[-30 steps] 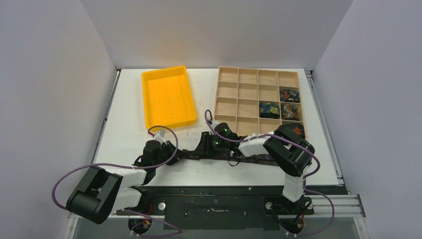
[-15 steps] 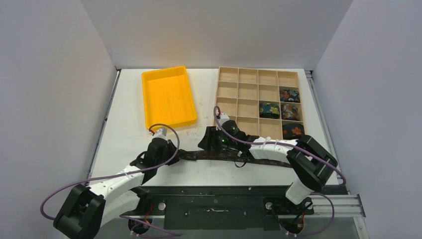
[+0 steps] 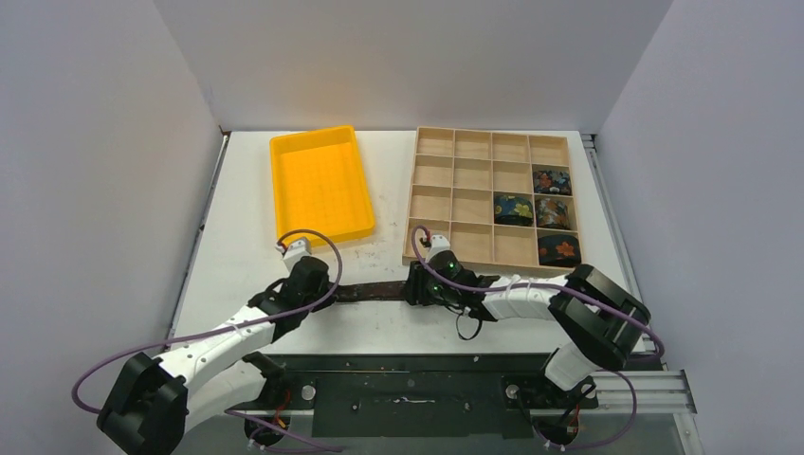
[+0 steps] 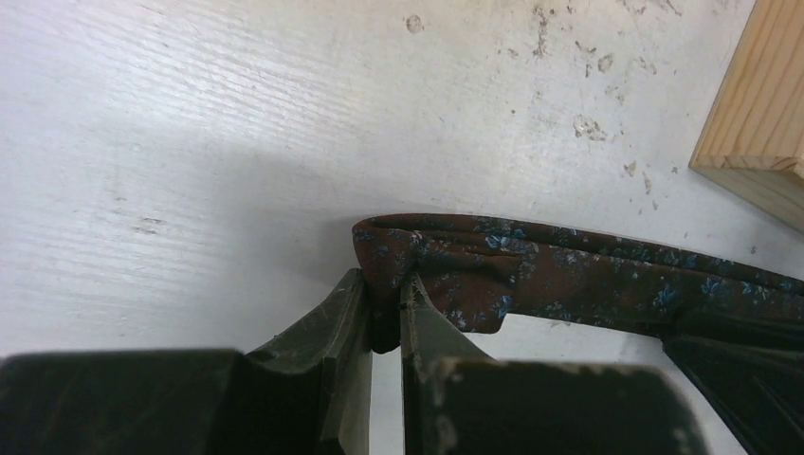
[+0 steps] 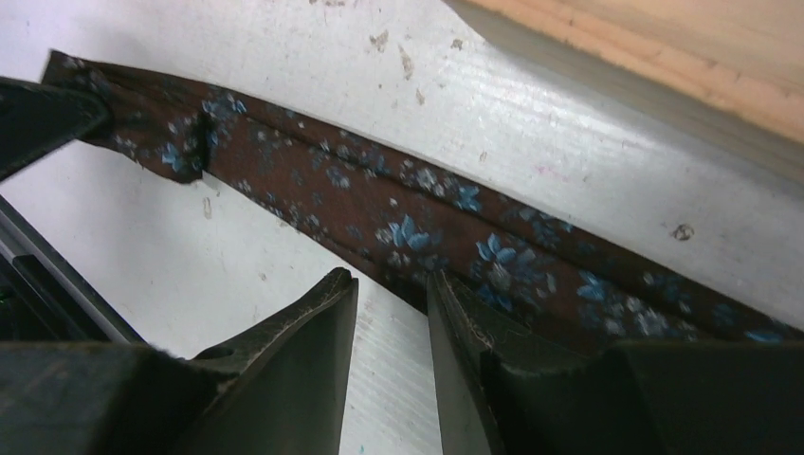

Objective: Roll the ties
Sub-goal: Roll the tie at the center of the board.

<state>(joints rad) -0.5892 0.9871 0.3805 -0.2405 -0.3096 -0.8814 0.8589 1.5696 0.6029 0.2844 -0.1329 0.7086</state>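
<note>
We see a white table (image 3: 246,256) that takes up most of the top view. On its far left stands a yellow plastic bin (image 3: 320,180). To the right of the bin is a wooden divided tray (image 3: 453,156), its near left corner close to the right arm's wrist.

A long brown necktie (image 3: 374,291) with small blue flowers lies stretched flat on the table. It runs left to right along the near part, just in front of the tray and the bin, between the two grippers. From the left wrist we see its left end folded back on itself. From the right wrist it runs as a flat band past the tray's edge.

Four rolled ties (image 3: 551,180) sit as compact coils in the tray, one to a cell. Three are in the rightmost column, in the second, third and nearest rows. The fourth is just left of the one in the third row. Their prints show orange, blue and mixed colours on dark cloth.

The left gripper (image 4: 384,303) is pressed together on the folded left end of the necktie, with cloth caught between its tips. The right gripper (image 5: 391,284) is further along the strip with its fingers a little apart, and bare table shows through the gap. Its tips meet the near edge of the necktie, but we cannot tell whether they actually nip the fabric.
</note>
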